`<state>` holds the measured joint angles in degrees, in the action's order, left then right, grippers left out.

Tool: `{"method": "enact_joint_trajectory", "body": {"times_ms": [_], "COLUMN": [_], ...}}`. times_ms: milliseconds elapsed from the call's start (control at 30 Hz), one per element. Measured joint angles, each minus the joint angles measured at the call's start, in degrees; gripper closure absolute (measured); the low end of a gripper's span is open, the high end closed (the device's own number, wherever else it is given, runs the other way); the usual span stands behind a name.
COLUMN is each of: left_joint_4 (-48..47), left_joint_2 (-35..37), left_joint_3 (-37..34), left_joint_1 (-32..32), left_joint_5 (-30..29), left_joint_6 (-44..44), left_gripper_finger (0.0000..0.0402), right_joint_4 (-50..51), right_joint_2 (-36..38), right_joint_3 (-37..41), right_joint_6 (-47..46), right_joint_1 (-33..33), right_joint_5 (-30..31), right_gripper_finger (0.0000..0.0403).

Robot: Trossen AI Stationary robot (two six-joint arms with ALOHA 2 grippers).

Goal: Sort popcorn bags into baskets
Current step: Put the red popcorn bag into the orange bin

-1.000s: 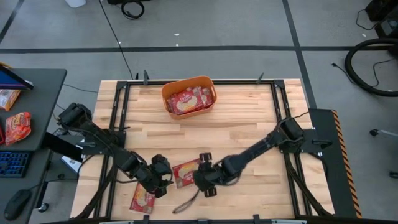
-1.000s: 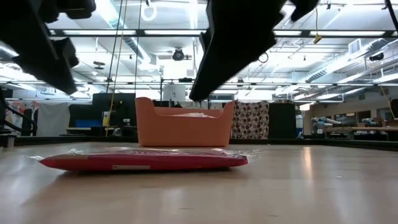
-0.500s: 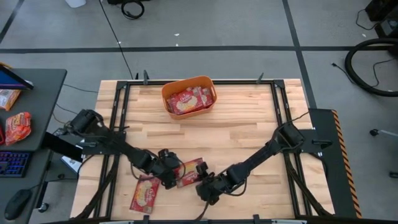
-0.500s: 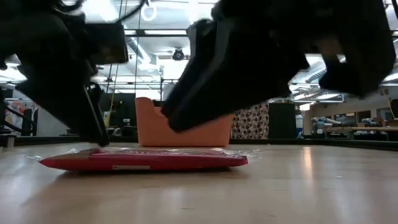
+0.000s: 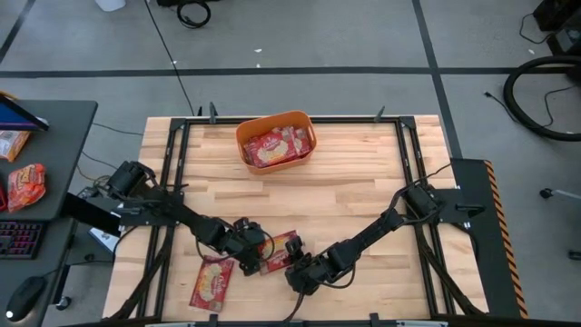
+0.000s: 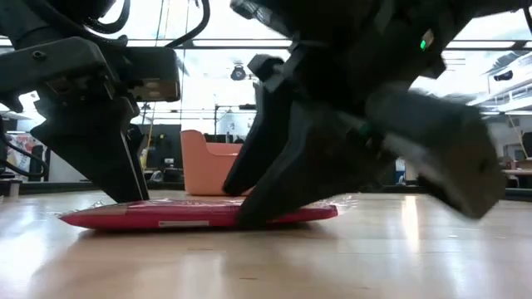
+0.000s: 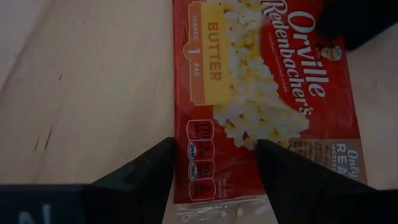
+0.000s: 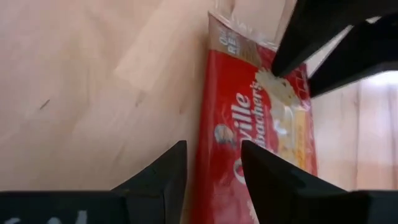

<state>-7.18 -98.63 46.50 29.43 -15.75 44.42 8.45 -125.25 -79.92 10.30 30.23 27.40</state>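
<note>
We see the left gripper with fingers apart astride the flat red popcorn packet. The right gripper, fingers parted, meets its near-right edge. The orange plastic tub sits far off.

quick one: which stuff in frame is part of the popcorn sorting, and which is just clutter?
Part of the job:
- popcorn bag between both grippers
- second popcorn bag at the near edge
- orange basket, packets already in it
- left gripper, open
- right gripper, open

Just lying about:
- snack packet on the side desk
- keyboard
- mouse
</note>
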Motion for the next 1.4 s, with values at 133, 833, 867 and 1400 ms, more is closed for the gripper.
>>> {"method": "enact_joint_trajectory", "body": {"times_ms": [133, 833, 867, 1400], "left_joint_4": [0.4, -5.2, -7.5, -28.7], "left_joint_2": [0.0, 3.5, 4.9, 19.7], "left_joint_3": [0.0, 2.5, 3.4, 9.1], "left_joint_1": [0.0, -1.2, -1.2, 2.8], "left_joint_5": [0.1, 6.2, 6.4, -4.7], "left_joint_6": [-0.1, -1.3, -1.9, -4.0], "left_gripper_finger": [0.0171, 0.0171, 0.0171, 0.0171], "right_joint_4": [1.4, 3.3, 3.4, 18.1], "right_joint_2": [-0.2, 0.1, 0.2, 9.7], "right_joint_3": [0.0, 0.0, 0.0, -2.5], "right_joint_6": [0.7, 3.3, 3.2, 10.2], "right_joint_1": [-0.6, -2.2, -2.2, -8.7], "right_joint_5": [0.3, 0.5, 0.4, 13.8], "right_gripper_finger": [0.0248, 0.0384, 0.0385, 0.0383]}}
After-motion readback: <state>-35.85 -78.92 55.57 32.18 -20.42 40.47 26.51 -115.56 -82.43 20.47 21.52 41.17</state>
